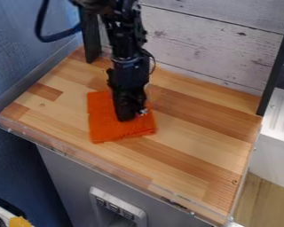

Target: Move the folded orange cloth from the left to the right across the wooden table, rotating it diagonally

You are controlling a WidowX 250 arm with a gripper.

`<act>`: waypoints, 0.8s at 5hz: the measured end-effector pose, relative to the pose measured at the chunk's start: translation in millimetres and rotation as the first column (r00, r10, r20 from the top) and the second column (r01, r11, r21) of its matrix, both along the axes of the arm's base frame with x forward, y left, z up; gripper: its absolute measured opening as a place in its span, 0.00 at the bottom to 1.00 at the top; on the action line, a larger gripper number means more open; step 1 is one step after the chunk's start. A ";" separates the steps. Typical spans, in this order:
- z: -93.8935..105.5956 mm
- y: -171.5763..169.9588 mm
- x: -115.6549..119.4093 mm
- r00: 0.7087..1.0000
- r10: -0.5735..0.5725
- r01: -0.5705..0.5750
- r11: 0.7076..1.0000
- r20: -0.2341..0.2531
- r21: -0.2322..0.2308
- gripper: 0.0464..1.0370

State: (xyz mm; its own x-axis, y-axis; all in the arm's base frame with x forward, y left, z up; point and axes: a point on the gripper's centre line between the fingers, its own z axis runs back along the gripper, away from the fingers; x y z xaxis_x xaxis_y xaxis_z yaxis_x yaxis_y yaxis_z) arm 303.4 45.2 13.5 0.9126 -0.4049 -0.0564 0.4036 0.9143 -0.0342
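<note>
Black tool [131, 116], pointed down at the middle of a flat orange cloth [104, 124], tip on or just above the fabric. Nearly shut, but impossible to tell whether any of the cloth is held. At the right side of the tip, a small silvery part [143, 111].

From left to right around the cloth: to the far left, a textured blue wall [17, 66]; well below and left, beyond the front of the desk, a small yellow object [18, 221]. Above and left, a curved black cable [39, 26], then a black upright post [92, 37] at the back of the desk. Below and left, a clear strip [64, 148] along the front edge of the desk.

Under the cloth, a light-and-dark striped wooden desk [186, 148], with bare boards on every side of the fabric. Roughly square cloth, with slightly uneven edges, near the left half of the desk. Directly above, the black jointed arm [128, 57], upright and in line with the tool. Below, a grey front panel [67, 177] with a pale switch unit [116, 207].

Above and right of the cloth, a wall of weathered whitish planks [198, 53]. Farther right, a slanting black post [278, 66], then a white ribbed surface [282, 108]; lower down on that side, pale wooden flooring [260, 201].
</note>
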 end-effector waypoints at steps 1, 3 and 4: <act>-0.9 -12.0 10.9 0.994 0.112 -0.113 0.993 0.006 0.027 0.01; -1.2 -40.2 22.5 0.957 0.285 -0.287 0.956 0.048 0.060 0.01; -1.5 -53.2 30.1 0.939 0.336 -0.340 0.939 0.071 0.056 0.01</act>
State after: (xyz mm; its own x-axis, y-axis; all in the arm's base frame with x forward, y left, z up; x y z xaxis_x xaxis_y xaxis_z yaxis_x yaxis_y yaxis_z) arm 333.5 -8.0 12.0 0.9975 -0.0690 -0.0141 0.0696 0.9965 0.0460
